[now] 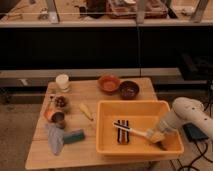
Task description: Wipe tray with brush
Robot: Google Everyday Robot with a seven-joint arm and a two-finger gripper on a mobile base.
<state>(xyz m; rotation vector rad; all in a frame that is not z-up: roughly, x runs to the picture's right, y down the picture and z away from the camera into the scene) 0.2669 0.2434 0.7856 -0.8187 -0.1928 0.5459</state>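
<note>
The yellow-orange tray sits on the right half of the wooden table. A dark striped block lies on its floor. The slim brush slants over that block, its thin handle running left from my gripper. At the tray's front right corner my gripper reaches in from the white arm and is shut on the brush's right end. I cannot make out the bristle head apart from the fingers.
Behind the tray stand an orange bowl and a dark bowl. On the left of the table are a white cup, a small can, a yellow item, a teal block and a bluish cloth.
</note>
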